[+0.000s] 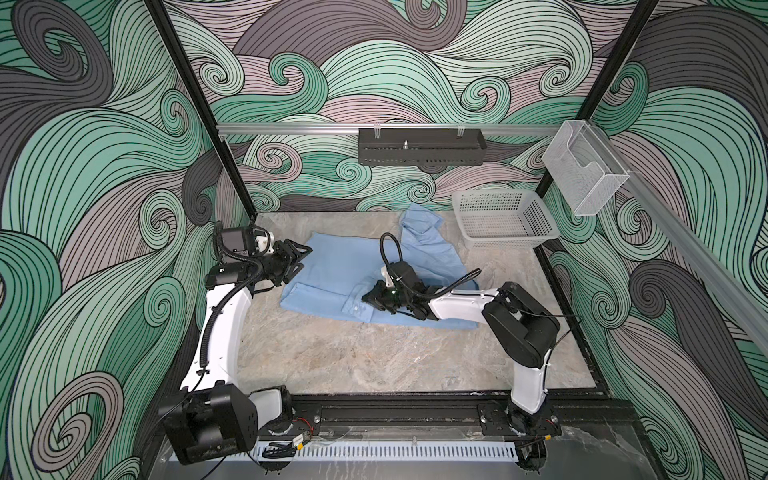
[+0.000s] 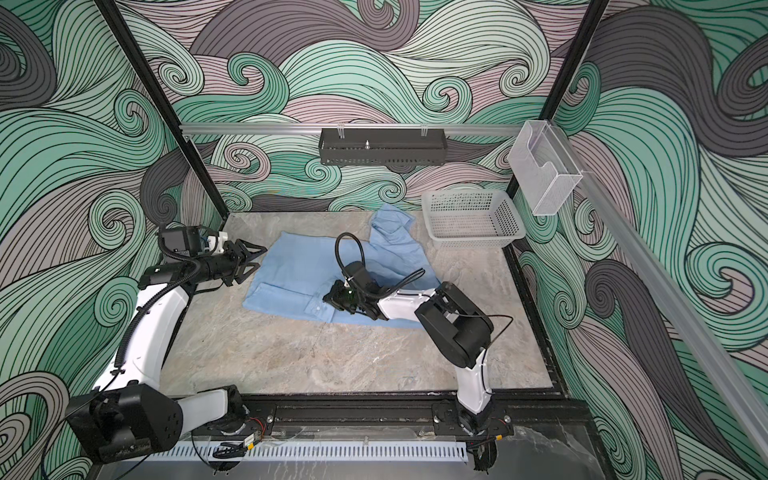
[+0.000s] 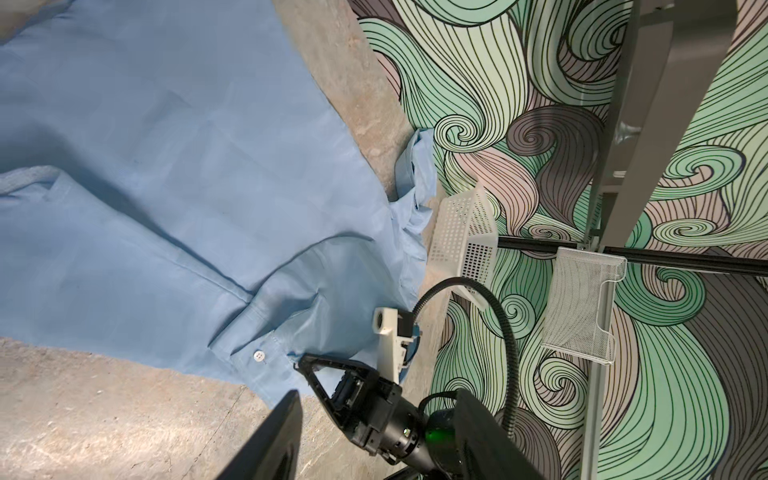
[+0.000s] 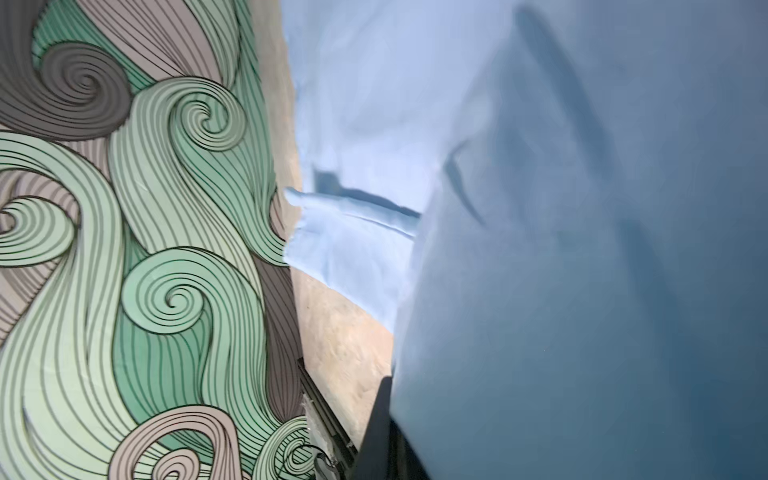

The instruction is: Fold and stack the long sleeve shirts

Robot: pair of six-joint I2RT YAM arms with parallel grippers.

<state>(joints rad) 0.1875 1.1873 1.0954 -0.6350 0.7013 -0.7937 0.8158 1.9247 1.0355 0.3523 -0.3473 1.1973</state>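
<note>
The light blue shirt (image 1: 345, 266) lies spread on the counter (image 1: 374, 357), between the two hands. The left hand (image 1: 301, 262) stands open just beside its edge, holding nothing. The right hand (image 1: 366, 297) rests on it, closed, pinching cloth near a white button (image 3: 259, 355).

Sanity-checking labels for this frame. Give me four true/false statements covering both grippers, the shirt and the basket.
1. The basket is empty. True.
2. The left gripper is clamped on the shirt. False: it is open at the shirt's left edge, holding nothing.
3. The right gripper is shut on the shirt. True.
4. The shirt lies inside the basket. False: it lies spread on the table, beside the basket.
</note>
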